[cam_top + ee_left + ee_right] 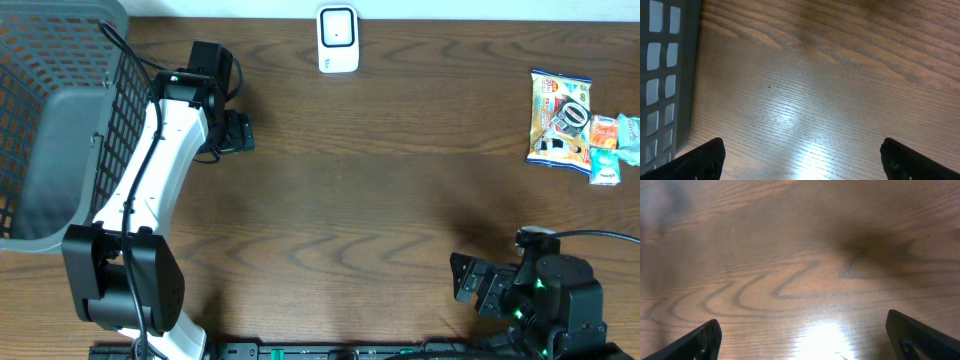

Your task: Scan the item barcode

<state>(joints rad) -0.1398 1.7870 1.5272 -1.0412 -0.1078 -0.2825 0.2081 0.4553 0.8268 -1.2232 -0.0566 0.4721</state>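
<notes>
Grippers first: your left gripper (pixel 238 132) is hanging wide open just beside the right-hand wall of the grey mesh basket (pixel 120 120), and it's holding nothing. In the left wrist view its two dark fingertips (pixel 705 157) are poking in at the bottom corners with only bare wood between them. The basket wall is running down the left edge of that view.

Your right gripper (pixel 468 285) is hanging open too, down near the front right of the desk (pixel 360 200), pointing left with nothing in it. Its wrist view is showing just wood grain, a glare patch and a dark shadow above the spread fingertips.

The stuff you're meant to scan is lying over at the far right edge of the desk. You're looking at a big snack packet (pixel 558 118) lying flat, blue and yellow print up. A few smaller packets (pixel 610 148) in orange and teal are crowding against its right side. I can't tell where any barcode is from the overhead view. All of it is sitting well apart from both grippers.

The white scanner (pixel 338 38) is standing at the back edge, roughly in the middle, between the basket and the snacks, and neither arm is touching it. Your left arm (pixel 150 170) is reaching from the front left corner up along the basket.
</notes>
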